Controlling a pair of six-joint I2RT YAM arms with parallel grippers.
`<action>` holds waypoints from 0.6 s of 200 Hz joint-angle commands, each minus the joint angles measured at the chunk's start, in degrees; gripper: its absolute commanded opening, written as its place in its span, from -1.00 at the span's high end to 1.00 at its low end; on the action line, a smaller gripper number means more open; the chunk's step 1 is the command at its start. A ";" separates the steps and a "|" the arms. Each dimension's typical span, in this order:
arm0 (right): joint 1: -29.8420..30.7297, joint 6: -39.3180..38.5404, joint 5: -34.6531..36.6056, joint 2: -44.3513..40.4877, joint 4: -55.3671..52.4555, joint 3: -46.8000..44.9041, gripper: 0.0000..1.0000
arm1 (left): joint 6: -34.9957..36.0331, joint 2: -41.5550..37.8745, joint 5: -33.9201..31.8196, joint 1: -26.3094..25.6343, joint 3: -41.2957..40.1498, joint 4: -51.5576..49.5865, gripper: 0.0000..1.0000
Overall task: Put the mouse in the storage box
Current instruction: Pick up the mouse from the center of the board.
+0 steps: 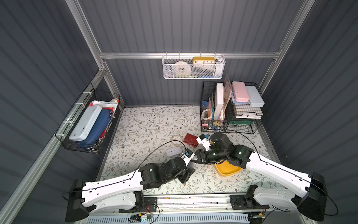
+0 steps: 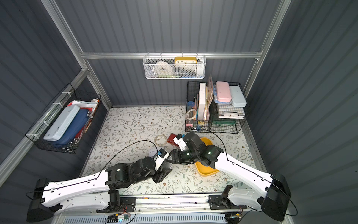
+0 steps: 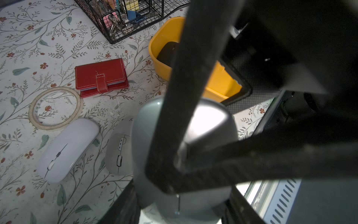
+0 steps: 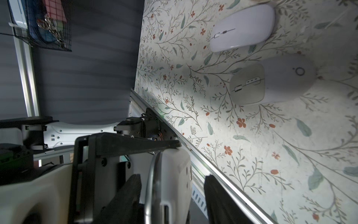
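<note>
A grey mouse (image 3: pixel 203 120) hangs above the table between both arms, with my left gripper (image 3: pixel 180 209) shut on it. My right gripper (image 4: pixel 172 180) is open around the same mouse (image 4: pixel 174 174): one finger lies close against its silver rim, the other stands a small gap off. In both top views the grippers meet at mid-front (image 1: pixel 194 161) (image 2: pixel 170 161). The yellow storage box (image 1: pixel 228 170) (image 3: pixel 166 64) sits just right of them, partly under my right arm, with a black mouse (image 3: pixel 166 52) inside. A white mouse (image 1: pixel 174 151) (image 4: pixel 242 27) and a beige mouse (image 3: pixel 118 151) (image 4: pixel 271 81) lie on the table.
A red wallet (image 1: pixel 190 139) and a tape ring (image 1: pixel 176 139) lie behind the mice. A black wire organizer (image 1: pixel 230 108) fills the back right corner. A black wire basket (image 1: pixel 89 124) hangs on the left wall and a white mesh basket (image 1: pixel 193 67) on the back rail.
</note>
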 commanded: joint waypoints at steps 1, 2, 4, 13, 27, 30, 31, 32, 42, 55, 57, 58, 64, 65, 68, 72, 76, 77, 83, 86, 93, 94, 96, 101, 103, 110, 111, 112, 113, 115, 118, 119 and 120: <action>1.12 -0.58 -0.11 1.09 0.42 -0.30 -0.03 | 1.51 0.60 -0.74 0.15 -0.24 2.29 0.20; 1.15 -0.51 -0.07 1.15 0.43 -0.30 -0.02 | 1.54 0.67 -0.73 0.11 -0.27 2.26 0.20; 1.17 -0.46 -0.06 1.15 0.44 -0.30 -0.01 | 1.55 0.78 -0.79 0.14 -0.16 2.27 0.20; 1.47 0.06 -0.03 1.18 1.66 -0.22 0.02 | 1.65 1.21 -0.73 0.15 0.05 2.23 0.20; 2.07 1.10 -0.08 3.34 3.55 -0.26 0.04 | 1.71 1.69 -0.76 0.16 0.49 2.02 0.20; 2.25 1.40 -0.04 3.39 3.89 -0.30 0.05 | 1.69 1.82 -0.81 0.16 0.56 1.91 0.20; 2.28 1.44 -0.03 3.49 4.01 -0.30 0.06 | 1.71 1.89 -0.81 0.16 0.61 1.93 0.20; 2.34 1.55 -0.03 3.53 4.07 -0.30 0.06 | 1.72 1.93 -0.81 0.16 0.64 1.90 0.20; 2.78 2.16 0.00 4.07 4.99 -0.39 0.13 | 1.65 2.21 -0.79 0.13 0.84 1.87 0.19; 3.18 2.42 0.06 4.78 5.50 -0.39 0.22 | 1.53 2.28 -0.89 0.15 0.82 1.73 0.18; 3.26 2.51 0.06 4.89 5.48 -0.35 0.24 | 1.44 2.31 -0.98 0.15 0.79 1.77 0.17; 3.27 2.53 0.06 4.89 5.47 -0.32 0.25 | 1.46 2.31 -0.98 0.15 0.73 1.73 0.17; 3.43 2.54 0.06 5.06 5.58 -0.30 0.29 | 1.31 2.23 -1.13 0.16 0.63 1.86 0.17; 3.44 2.58 0.06 5.06 5.60 -0.30 0.30 | 1.30 2.19 -1.23 0.16 0.65 1.86 0.17; 3.50 2.61 0.06 5.17 5.68 -0.38 0.32 | 1.20 2.21 -1.29 0.12 0.55 1.86 0.17; 3.54 2.62 0.10 5.16 5.76 -0.43 0.35 | 1.12 2.09 -1.34 0.15 0.47 1.91 0.16; 3.62 2.54 0.14 5.16 5.93 -0.52 0.38 | 1.04 2.10 -1.37 0.14 0.36 1.95 0.15; 3.63 2.59 0.14 5.16 6.00 -0.54 0.39 | 1.03 2.03 -1.35 0.15 0.34 1.95 0.15; 3.65 2.73 0.28 5.21 6.22 -0.65 0.42 | 0.97 1.95 -1.34 0.11 0.26 2.09 0.12; 3.64 2.72 0.48 5.08 6.37 -0.73 0.43 | 0.95 1.92 -1.41 0.15 0.24 2.20 0.08; 3.64 2.63 1.00 4.98 6.33 -0.67 0.45 | 0.86 1.97 -1.33 0.13 0.07 2.26 -0.08; 3.63 2.58 1.06 4.98 6.37 -0.66 0.45 | 0.86 1.97 -1.29 0.14 0.06 2.24 -0.11; 3.63 2.51 1.32 4.96 6.36 -0.66 0.46 | 0.83 1.97 -1.26 0.13 0.12 2.25 -0.16; 3.68 2.39 2.09 4.70 6.50 -0.74 0.47 | 0.80 1.99 -1.29 0.15 0.14 2.22 -0.44; 3.64 2.44 2.28 4.65 6.57 -0.78 0.47 | 0.71 2.10 -1.37 0.15 0.08 2.17 -0.57; 3.63 2.29 3.55 4.39 6.95 -0.74 0.47 | 0.43 2.23 -1.74 0.15 0.16 1.90 -0.86; 3.63 2.19 3.78 4.34 6.95 -0.79 0.47 | 0.38 2.27 -1.80 0.15 0.15 1.88 -0.89; 3.63 2.19 3.98 4.35 6.99 -0.81 0.47 | 0.35 2.30 -1.87 0.15 0.15 1.83 -0.91; 3.63 2.19 4.13 4.36 7.06 -0.82 0.47 | 0.25 2.31 -1.95 0.15 0.14 1.85 -0.93; 3.57 2.14 4.39 4.35 7.10 -0.83 0.47 | 0.05 2.29 -2.13 0.15 0.10 1.82 -0.97; 3.44 1.99 4.71 4.33 7.26 -0.87 0.47 | -0.01 2.30 -2.28 0.16 0.10 1.74 -0.98; 3.40 1.87 4.80 4.35 7.32 -0.89 0.47 | -0.06 2.35 -2.29 0.16 0.08 1.76 -0.99; 3.34 1.81 4.89 4.36 7.44 -0.91 0.47 | -0.09 2.38 -2.29 0.16 0.07 1.77 -0.99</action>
